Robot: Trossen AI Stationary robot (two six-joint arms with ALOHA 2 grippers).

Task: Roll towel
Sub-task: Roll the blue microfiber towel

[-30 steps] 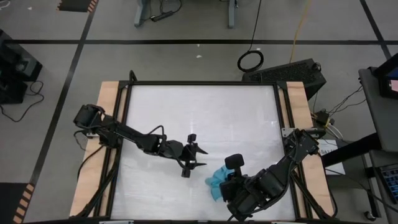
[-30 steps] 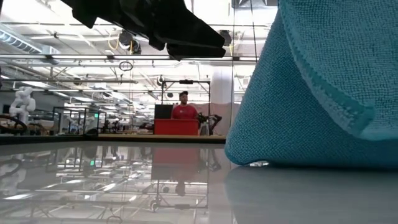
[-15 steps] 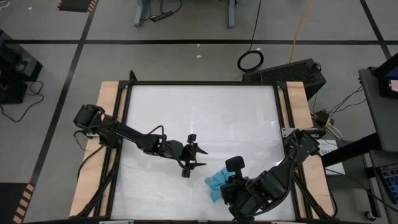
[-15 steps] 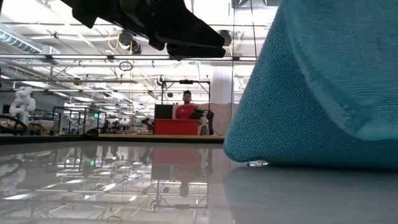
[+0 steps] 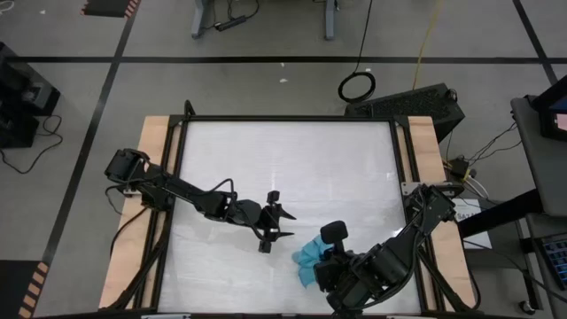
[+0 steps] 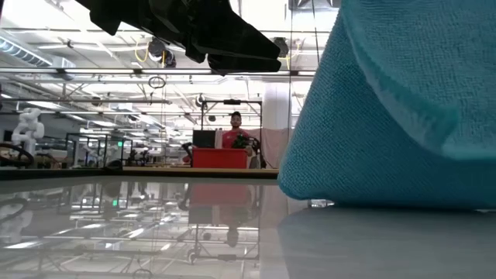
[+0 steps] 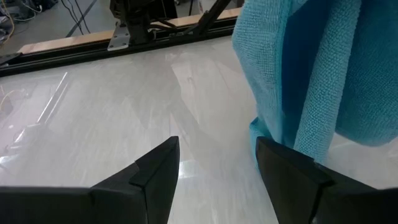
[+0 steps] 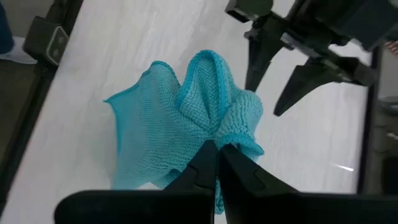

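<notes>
Left arm reaches from its base at the table's left edge, stretched diagonally toward the table's middle, links nearly flat and low over the surface. Left gripper (image 5: 276, 223) hangs above the table with its fingers (image 7: 155, 171) spread wide apart, nothing between them; tips point toward the right arm's gripper, near it but not touching. Right arm comes from its base at the table's right edge, folded back on itself, elbow bent, forearm running along the table's near edge. Right gripper (image 8: 216, 151) is held high near the near edge, its two fingers pressed together, pinching the towel (image 8: 186, 118) and lifting it bunched.
</notes>
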